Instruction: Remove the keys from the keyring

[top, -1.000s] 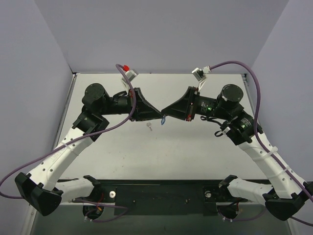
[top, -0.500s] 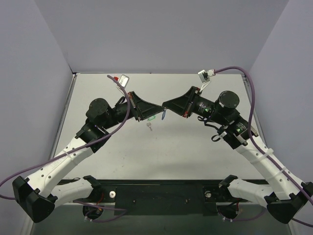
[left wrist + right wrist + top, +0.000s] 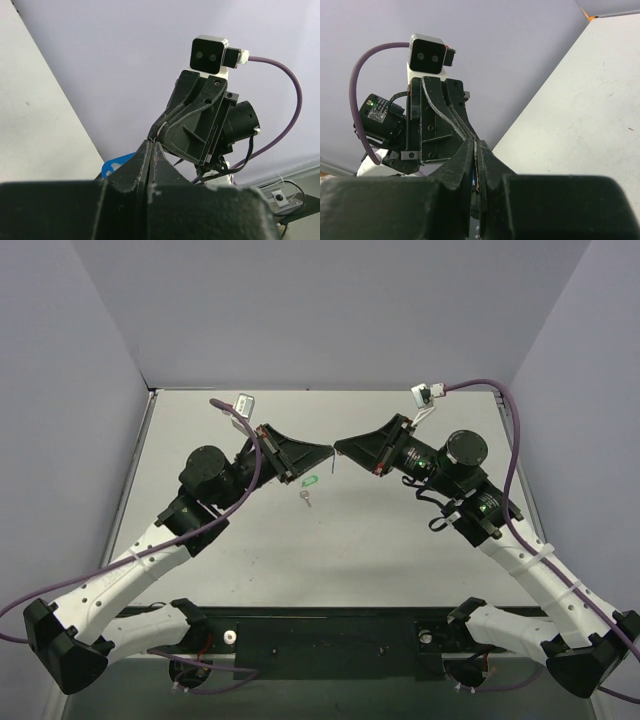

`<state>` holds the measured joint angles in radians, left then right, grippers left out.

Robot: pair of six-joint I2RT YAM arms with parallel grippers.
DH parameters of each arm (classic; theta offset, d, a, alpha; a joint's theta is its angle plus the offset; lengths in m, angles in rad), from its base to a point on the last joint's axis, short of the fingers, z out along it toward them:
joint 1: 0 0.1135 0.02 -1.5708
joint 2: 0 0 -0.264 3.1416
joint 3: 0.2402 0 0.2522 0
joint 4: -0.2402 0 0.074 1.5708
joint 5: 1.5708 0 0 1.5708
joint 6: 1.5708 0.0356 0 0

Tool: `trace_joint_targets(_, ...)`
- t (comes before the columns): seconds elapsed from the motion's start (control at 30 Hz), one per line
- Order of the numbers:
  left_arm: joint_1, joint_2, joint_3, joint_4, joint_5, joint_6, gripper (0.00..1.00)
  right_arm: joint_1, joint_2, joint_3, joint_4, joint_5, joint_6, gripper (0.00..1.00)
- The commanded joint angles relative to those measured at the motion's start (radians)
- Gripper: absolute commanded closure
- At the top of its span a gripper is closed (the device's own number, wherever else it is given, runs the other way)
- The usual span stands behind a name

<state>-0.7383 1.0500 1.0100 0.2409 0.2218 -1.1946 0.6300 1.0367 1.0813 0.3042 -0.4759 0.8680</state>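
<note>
The two grippers meet tip to tip, raised above the middle of the table. My left gripper point(image 3: 327, 448) is shut, and the blue keyring tag point(image 3: 116, 165) sticks out beside its jaws. My right gripper point(image 3: 339, 448) is shut on the keyring's thin metal ring point(image 3: 476, 152), with a blue sliver lower between its fingers. In the top view the keyring point(image 3: 334, 462) hangs as a small blue streak under the tips. The keyring's own key is hidden.
A green tag point(image 3: 311, 480) lies on the table below the left gripper, with a small silver key point(image 3: 306, 498) just in front of it. The table's back edge and the walls are close behind the grippers.
Both grippers have turned together, staying tip to tip. The blue tag stayed with them off the table. The green tag came into view.
</note>
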Motion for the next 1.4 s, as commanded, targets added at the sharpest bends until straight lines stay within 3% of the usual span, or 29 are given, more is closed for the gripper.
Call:
trace_joint_targets(0.0, -0.004, -0.024, 0.090, -0.026, -0.032, 0.027, 0.83, 0.007, -0.023, 0.008, 0.000, -0.006, -0.015, 1.00)
trace_joint_targets(0.07, -0.001, -0.034, 0.110, -0.093, -0.022, 0.065, 0.60, 0.007, -0.024, 0.028, -0.033, -0.013, -0.032, 1.00)
trace_joint_targets(0.1, -0.001, -0.047, 0.116, -0.113, -0.022, 0.096, 0.54, 0.005, -0.026, 0.034, -0.054, -0.020, -0.043, 1.00)
trace_joint_targets(0.13, 0.004, -0.054, 0.130, -0.156, -0.015, 0.110, 0.32, 0.005, -0.024, 0.048, -0.062, -0.024, -0.047, 1.00)
trace_joint_targets(0.2, 0.020, -0.083, 0.165, -0.239, 0.002, 0.167, 0.26, 0.002, -0.023, 0.069, -0.100, -0.036, -0.061, 1.00)
trace_joint_targets(0.3, 0.101, -0.093, 0.228, -0.379, 0.075, 0.268, 0.25, -0.007, -0.021, 0.092, -0.123, -0.069, -0.073, 1.00)
trace_joint_targets(0.43, 0.258, -0.053, 0.320, -0.471, 0.386, 0.367, 0.20, -0.023, 0.000, 0.152, -0.154, -0.150, -0.080, 1.00)
trace_joint_targets(0.53, 0.298, 0.019, 0.400, -0.532, 0.650, 0.464, 0.20, -0.030, 0.017, 0.195, -0.181, -0.254, -0.090, 1.00)
trace_joint_targets(0.67, 0.309, 0.062, 0.417, -0.542, 0.819, 0.547, 0.23, -0.033, 0.039, 0.235, -0.212, -0.366, -0.106, 1.00)
trace_joint_targets(0.8, 0.312, 0.068, 0.383, -0.462, 0.876, 0.525, 0.27, -0.035, 0.042, 0.246, -0.217, -0.429, -0.109, 1.00)
trace_joint_targets(0.97, 0.310, 0.064, 0.274, -0.125, 0.910, 0.336, 0.33, -0.035, 0.052, 0.256, -0.229, -0.437, -0.115, 1.00)
trace_joint_targets(1.37, 0.251, 0.110, 0.260, -0.068, 0.884, 0.313, 0.36, -0.033, 0.089, 0.266, -0.203, -0.431, -0.100, 1.00)
